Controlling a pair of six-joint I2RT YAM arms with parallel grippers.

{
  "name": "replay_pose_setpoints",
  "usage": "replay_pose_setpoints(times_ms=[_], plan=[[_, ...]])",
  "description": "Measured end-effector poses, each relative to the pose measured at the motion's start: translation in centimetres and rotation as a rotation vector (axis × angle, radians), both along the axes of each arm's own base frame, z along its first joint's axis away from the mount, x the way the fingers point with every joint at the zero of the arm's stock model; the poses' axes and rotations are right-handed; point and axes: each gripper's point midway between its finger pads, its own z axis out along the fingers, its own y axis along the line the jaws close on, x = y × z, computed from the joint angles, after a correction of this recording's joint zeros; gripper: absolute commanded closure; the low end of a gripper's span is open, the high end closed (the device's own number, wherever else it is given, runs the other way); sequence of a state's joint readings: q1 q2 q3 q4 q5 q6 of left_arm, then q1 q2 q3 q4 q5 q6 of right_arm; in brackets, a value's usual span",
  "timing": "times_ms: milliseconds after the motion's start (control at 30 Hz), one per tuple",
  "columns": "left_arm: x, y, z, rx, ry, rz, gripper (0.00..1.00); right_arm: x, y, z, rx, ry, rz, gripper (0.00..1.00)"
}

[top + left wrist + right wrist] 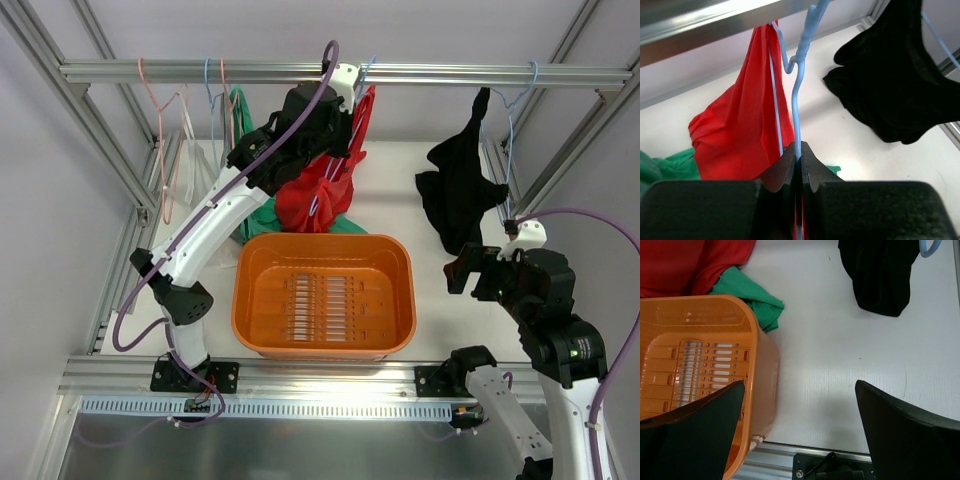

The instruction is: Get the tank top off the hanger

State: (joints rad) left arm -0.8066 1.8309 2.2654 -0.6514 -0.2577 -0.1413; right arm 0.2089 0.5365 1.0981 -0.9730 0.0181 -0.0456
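A red tank top hangs on a light blue hanger hooked on the top rail. It also shows in the left wrist view. My left gripper is shut on the blue hanger wire just below its hook, up near the rail. My right gripper is open and empty, low at the right, over bare table beside the orange basket.
An orange basket sits front centre. A green garment lies behind it. A black garment hangs on a blue hanger at the right. Empty pink, white and blue hangers hang at the left.
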Motion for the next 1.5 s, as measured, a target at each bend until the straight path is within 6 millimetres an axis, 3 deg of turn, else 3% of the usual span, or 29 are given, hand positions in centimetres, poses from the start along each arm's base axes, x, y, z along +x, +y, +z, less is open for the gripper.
replay_pose_setpoints(times_ms=[400,600,833,1167,1300,1500], plan=[[-1.5,-2.9,2.3,-0.09,-0.037,-0.138,1.0,0.6,1.2,-0.8,0.039,0.007,0.039,0.0],[-2.9,-3.9,1.1,-0.109,-0.017,-0.214,1.0,1.7,2.6,-0.5,0.106,-0.026,0.076,0.0],[-4.2,-3.9,1.4,-0.153,-0.045,-0.282,1.0,4.5,5.2,1.1,0.197,-0.071,0.158,0.01],[-4.9,-3.1,1.7,-0.158,-0.079,-0.314,1.0,10.4,7.7,1.9,0.234,-0.062,0.214,0.02],[-4.4,-2.8,2.5,-0.147,-0.091,-0.288,1.0,11.5,8.1,2.4,0.253,-0.072,0.218,0.02],[-5.0,-4.6,5.7,-0.176,-0.145,-0.347,1.0,11.7,8.2,2.9,0.259,-0.089,0.218,0.02]])
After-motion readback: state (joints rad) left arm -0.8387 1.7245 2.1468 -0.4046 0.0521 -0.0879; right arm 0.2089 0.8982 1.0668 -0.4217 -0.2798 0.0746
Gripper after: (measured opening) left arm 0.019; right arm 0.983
